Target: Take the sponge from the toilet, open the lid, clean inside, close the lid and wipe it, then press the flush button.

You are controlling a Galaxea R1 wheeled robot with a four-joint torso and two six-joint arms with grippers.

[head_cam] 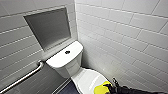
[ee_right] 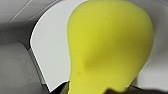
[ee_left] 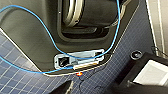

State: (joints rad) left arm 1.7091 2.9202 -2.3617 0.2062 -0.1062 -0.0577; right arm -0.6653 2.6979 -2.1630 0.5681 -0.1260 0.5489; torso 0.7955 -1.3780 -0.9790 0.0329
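Observation:
The bright yellow sponge (head_cam: 102,89) lies on the front part of the closed white lid (head_cam: 86,78) of the toilet, at the lower edge of the head view. My right gripper (head_cam: 109,86) comes in from the lower right on a dark arm and sits right at the sponge, jaws wide apart. In the right wrist view the sponge (ee_right: 107,47) looms very close, with the lid (ee_right: 50,50) behind it. I cannot tell whether it is gripped. The small dark flush button (head_cam: 67,52) sits in the middle of the white tank top (head_cam: 61,60).
A tiled wall (head_cam: 125,37) runs close along the toilet's right side. A flat grey panel is set in the wall above the tank. A metal grab bar (head_cam: 22,78) slants along the left wall. The left wrist view looks down on dark blue floor tiles (ee_left: 15,82).

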